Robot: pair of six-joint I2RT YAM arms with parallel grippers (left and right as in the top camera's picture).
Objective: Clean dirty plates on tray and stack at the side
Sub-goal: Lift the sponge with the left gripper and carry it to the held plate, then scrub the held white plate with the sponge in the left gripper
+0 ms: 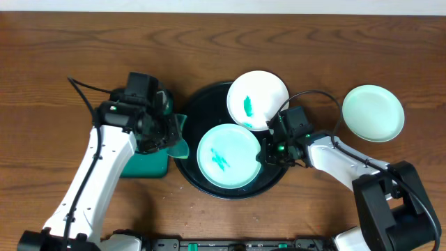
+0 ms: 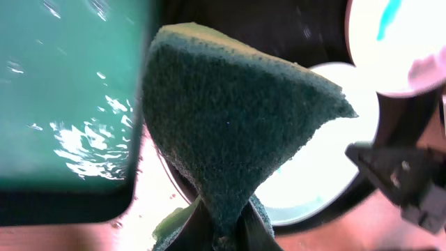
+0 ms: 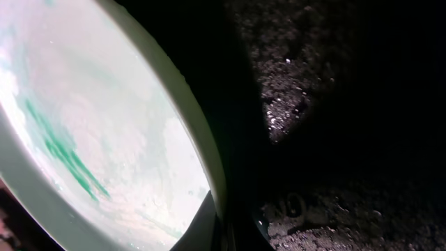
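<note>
Only the overhead view is showing all three: near plate [image 1: 228, 155] and far plate [image 1: 258, 100] are lying smeared in the tray [image 1: 205, 111], the clean plate [image 1: 373, 113] sitting right on the table [image 1: 56, 56]. Wrist views are revealing the right gripper [image 3: 219, 226] pinching the near plate's rim, the left gripper [image 2: 223, 233] clamping a sponge [image 2: 230, 118].

Overhead looked straight down on the counter [image 1: 223, 35], both wrist views pressed close, all three sharing the tray [image 1: 198, 104].

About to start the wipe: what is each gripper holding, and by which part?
The left gripper pinches the green sponge across its middle. The right gripper grips the front plate, green-smeared, by its right rim, in the tray.
</note>
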